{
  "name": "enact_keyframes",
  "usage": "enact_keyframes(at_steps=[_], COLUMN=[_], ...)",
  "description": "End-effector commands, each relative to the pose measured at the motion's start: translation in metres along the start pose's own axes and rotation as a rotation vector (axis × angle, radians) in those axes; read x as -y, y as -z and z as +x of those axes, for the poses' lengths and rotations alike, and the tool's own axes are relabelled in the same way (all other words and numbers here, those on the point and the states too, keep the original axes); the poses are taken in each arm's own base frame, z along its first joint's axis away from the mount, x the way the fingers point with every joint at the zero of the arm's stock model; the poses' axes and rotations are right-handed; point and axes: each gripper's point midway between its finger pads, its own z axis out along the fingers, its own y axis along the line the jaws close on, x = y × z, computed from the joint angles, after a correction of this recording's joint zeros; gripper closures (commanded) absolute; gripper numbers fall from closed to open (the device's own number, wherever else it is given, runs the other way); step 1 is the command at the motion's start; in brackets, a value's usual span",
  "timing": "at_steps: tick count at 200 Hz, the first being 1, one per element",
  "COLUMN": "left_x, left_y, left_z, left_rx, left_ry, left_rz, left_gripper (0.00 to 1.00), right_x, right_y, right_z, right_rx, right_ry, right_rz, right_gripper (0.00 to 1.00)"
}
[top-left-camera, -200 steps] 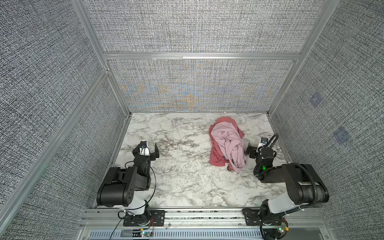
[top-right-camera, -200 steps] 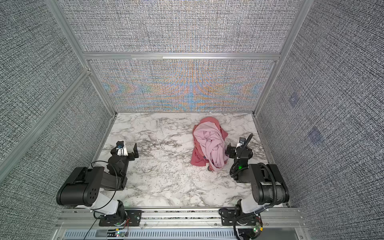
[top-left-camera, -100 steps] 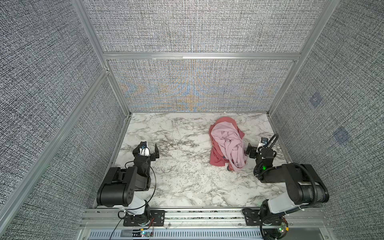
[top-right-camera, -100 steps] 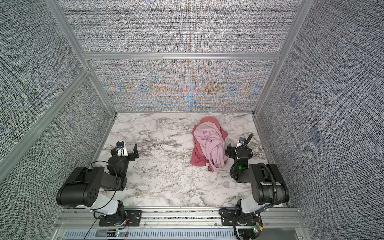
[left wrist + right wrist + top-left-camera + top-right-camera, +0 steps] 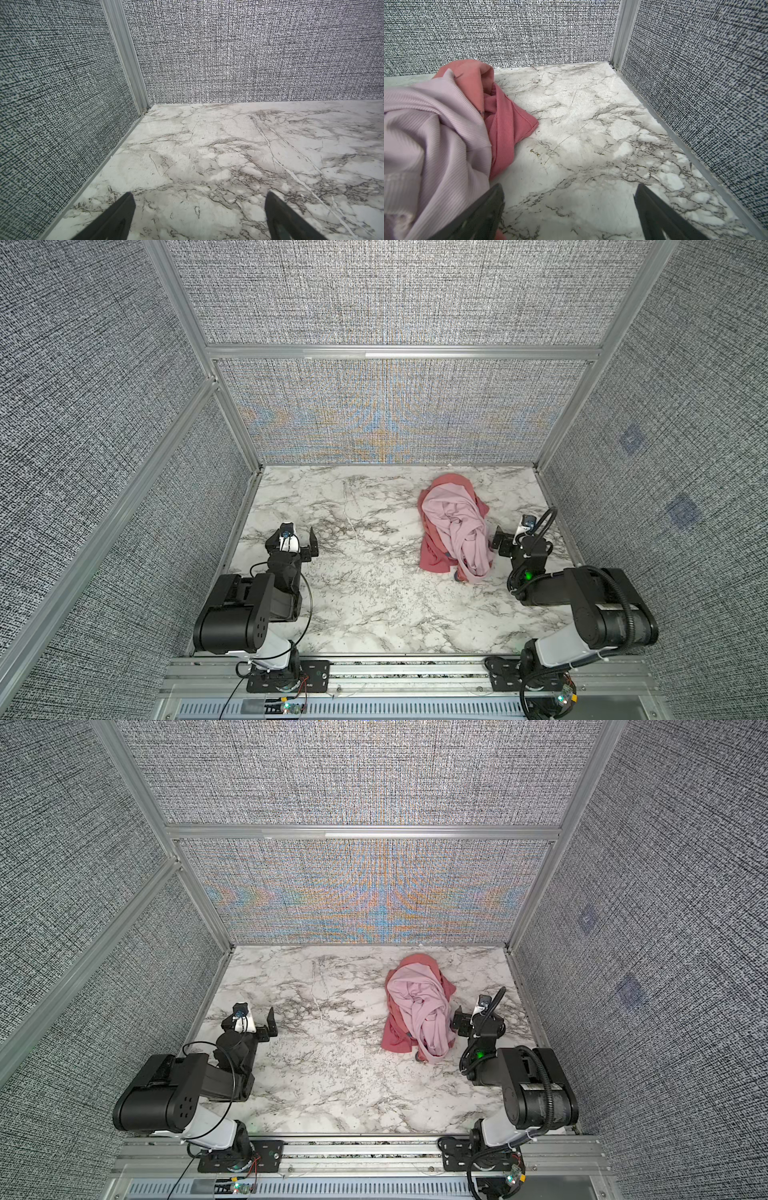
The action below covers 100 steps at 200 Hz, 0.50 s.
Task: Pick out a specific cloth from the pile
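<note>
The pile (image 5: 454,526) (image 5: 419,1006) lies on the marble table towards the back right. A pale lilac-pink garment (image 5: 457,522) (image 5: 436,128) covers its top. Salmon-red cloth (image 5: 451,482) (image 5: 471,79) with no trim showing sticks out at the far end. More salmon-red fabric (image 5: 432,560) lies at the near left, with a grey-blue bit at its edge. My right gripper (image 5: 517,537) (image 5: 478,1015) (image 5: 569,186) is open and empty, low over the table just right of the pile. Far left of the pile, my left gripper (image 5: 293,537) (image 5: 249,1019) (image 5: 199,195) is open over bare marble.
Grey woven walls with aluminium posts (image 5: 232,439) close the table in on three sides. The left gripper sits near the left wall (image 5: 62,124), the right gripper near the right wall (image 5: 695,83). Bare marble (image 5: 365,539) lies between the two arms.
</note>
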Motion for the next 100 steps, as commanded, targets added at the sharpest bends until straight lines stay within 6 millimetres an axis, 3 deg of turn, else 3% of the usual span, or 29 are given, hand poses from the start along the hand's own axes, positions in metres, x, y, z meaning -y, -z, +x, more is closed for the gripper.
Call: enact_keyframes(at_steps=[1, 33, 50, 81, 100], left_x=[0.0, 0.0, -0.002, -0.013, -0.013], left_y=[0.0, 0.0, 0.0, 0.003, 0.005], left_z=[-0.007, -0.008, -0.01, -0.032, -0.052], left_rx=[0.027, 0.029, 0.033, 0.022, 0.013], left_ry=[-0.003, -0.003, -0.005, 0.007, 0.034], left_rz=[0.004, 0.003, -0.013, -0.073, -0.077], left_gripper=[0.01, 0.03, 0.09, 0.18, 0.23], right_x=[-0.001, 0.0, 0.004, -0.001, -0.017], right_y=[0.0, 0.001, 0.005, 0.019, 0.031], right_z=[-0.003, -0.003, -0.01, -0.047, -0.074], right_rx=[0.008, 0.012, 0.032, 0.028, 0.003], right_ry=[-0.001, -0.002, -0.003, 0.041, 0.022], right_rz=[-0.002, 0.0, 0.038, 0.085, 0.033], right_gripper=[0.01, 0.01, 0.02, 0.05, 0.1])
